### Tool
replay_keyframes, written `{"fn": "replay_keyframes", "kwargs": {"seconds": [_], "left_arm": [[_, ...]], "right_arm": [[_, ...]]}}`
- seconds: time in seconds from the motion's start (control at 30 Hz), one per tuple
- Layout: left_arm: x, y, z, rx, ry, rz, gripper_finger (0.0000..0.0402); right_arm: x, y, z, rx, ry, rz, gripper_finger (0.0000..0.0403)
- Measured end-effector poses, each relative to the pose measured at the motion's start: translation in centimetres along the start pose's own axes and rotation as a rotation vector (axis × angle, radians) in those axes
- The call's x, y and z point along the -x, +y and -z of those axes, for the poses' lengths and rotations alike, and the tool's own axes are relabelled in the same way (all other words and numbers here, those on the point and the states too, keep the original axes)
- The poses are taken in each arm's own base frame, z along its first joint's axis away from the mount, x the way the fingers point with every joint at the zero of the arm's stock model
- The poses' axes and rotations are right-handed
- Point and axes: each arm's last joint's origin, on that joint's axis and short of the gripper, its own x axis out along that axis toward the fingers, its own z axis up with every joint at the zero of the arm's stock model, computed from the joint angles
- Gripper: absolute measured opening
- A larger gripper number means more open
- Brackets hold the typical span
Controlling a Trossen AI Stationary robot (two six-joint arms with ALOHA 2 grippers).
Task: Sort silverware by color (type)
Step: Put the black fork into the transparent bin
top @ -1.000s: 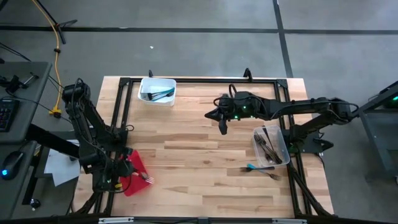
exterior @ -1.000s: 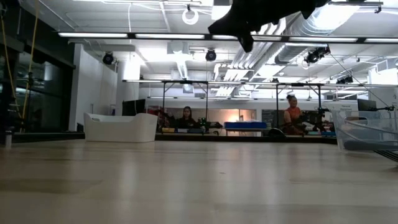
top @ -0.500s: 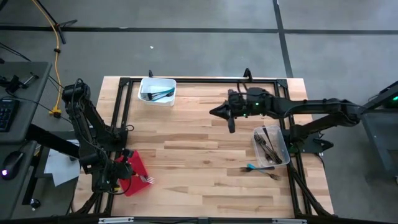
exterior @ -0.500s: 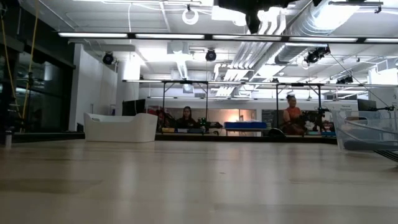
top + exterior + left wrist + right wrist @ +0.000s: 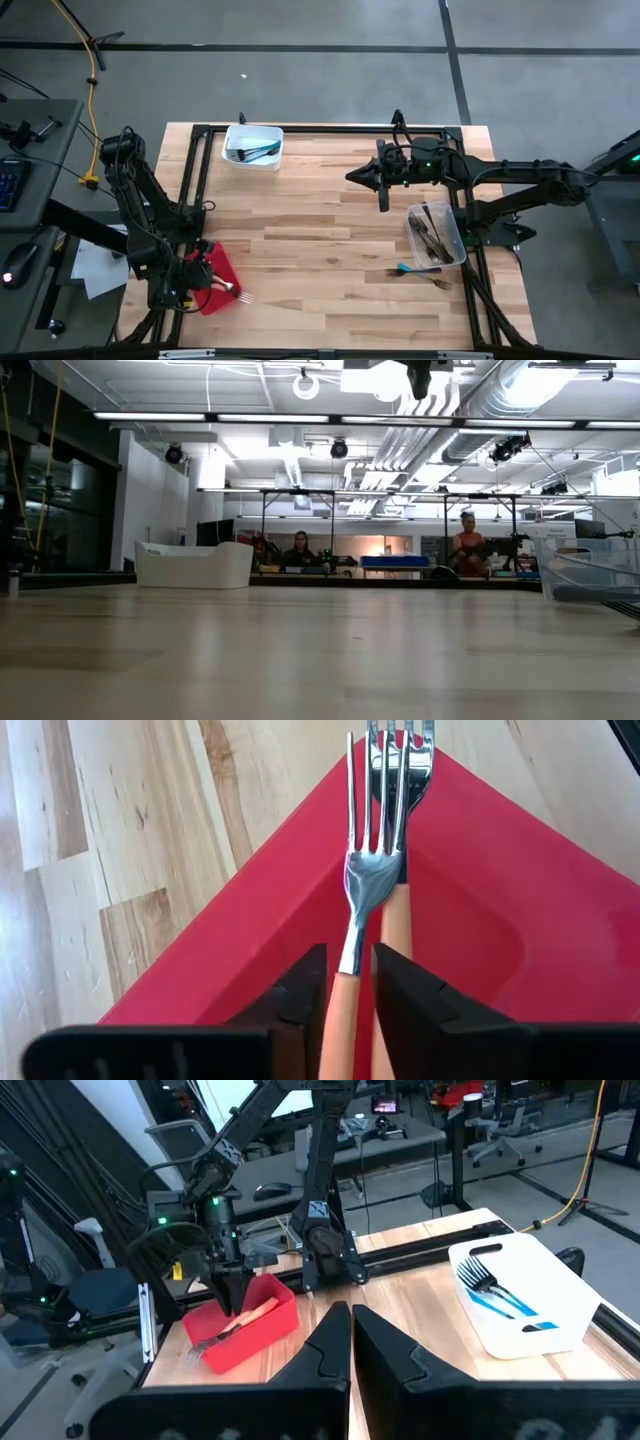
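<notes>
My left gripper (image 5: 203,276) stands over the red tray (image 5: 218,262) at the table's near left, opening around an orange-handled fork (image 5: 368,870). A second orange-handled fork (image 5: 400,760) lies in the tray beneath it. My right gripper (image 5: 385,200) hangs high above the table's far right part, shut and empty (image 5: 352,1330). It shows only at the top edge of the low view (image 5: 420,372). A teal-handled fork (image 5: 404,268) and a dark fork (image 5: 437,283) lie flat on the wood near the clear tub (image 5: 436,234). My left gripper has the orange handle (image 5: 349,982) of the fork loose between its two parted fingers, which lie along the handle. The fork points away from the fingers. Its metal tines (image 5: 385,790) reach over the tray's corner, above the second fork. Whether the tines rest on anything I cannot tell.
A white tub (image 5: 253,146) with teal forks stands at the far left. The clear tub at the right edge holds dark forks. A black frame (image 5: 320,130) runs round the table. The broad middle of the wood is bare. People sit at benches in the room behind (image 5: 300,548).
My right gripper has travelled toward the table's right edge and slightly toward the far edge, staying shut; in the low view it has risen almost out of the picture.
</notes>
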Motion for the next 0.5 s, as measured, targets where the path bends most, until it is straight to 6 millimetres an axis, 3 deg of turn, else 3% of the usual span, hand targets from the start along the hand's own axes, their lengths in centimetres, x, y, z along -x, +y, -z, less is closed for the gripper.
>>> {"fn": "replay_keyframes", "kwargs": {"seconds": [0.5], "left_arm": [[0.0,-0.11,0.11,0.078,0.043,0.035,0.0143]], "right_arm": [[0.0,-0.03,0.13,-0.004,0.013,0.003,0.0]]}}
